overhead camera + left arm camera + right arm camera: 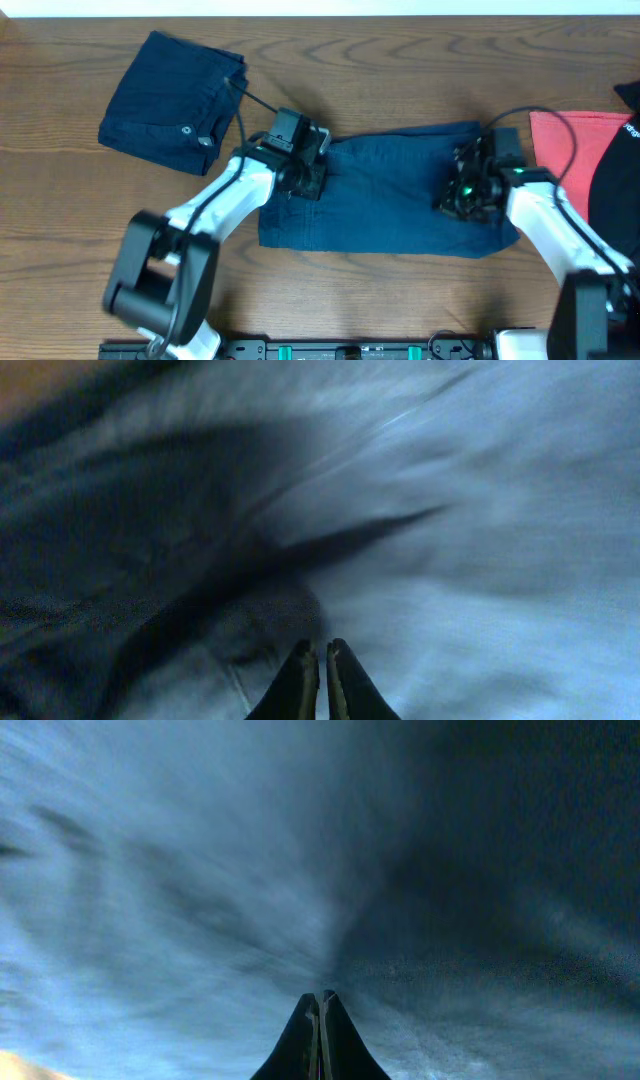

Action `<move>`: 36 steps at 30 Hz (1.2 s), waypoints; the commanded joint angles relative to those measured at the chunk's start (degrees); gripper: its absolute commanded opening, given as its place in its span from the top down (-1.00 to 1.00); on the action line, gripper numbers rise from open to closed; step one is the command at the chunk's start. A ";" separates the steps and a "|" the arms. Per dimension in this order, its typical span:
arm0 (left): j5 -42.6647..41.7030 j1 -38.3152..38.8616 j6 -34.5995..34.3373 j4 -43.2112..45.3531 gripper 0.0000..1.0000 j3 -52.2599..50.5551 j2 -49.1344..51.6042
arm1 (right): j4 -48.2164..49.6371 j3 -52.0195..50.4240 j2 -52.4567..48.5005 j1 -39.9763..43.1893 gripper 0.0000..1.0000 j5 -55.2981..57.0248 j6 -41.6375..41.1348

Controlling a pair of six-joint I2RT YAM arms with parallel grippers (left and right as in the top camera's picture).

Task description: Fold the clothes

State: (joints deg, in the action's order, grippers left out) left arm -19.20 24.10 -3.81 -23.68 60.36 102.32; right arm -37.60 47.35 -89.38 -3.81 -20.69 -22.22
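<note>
Jeans (395, 205) lying flat at middle of desk (60, 230). Left end effector (305, 182) clenching denim at left end, right end effector (465, 195) clenching denim at right end. Judged step: fold grasp being taken. Next move calling for matched lift and carry-over. Folded pair (170, 100) sitting upper left, well apart. Red cloth (565, 140) and black item (615, 190) lying beside right arm, possibly crowding it.

matt dark navy denim clothes (395, 200), grained brown wood table (60, 230), silver metal button (187, 129)
</note>
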 commanded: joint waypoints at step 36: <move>3.37 11.13 -3.37 -10.84 0.78 -3.52 -4.57 | 19.89 -2.45 1.84 -0.39 0.97 2.64 -10.05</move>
State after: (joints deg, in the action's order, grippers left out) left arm -20.47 34.92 -6.50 -34.20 58.50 96.16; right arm -19.05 44.97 -83.35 -3.53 -20.38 -27.33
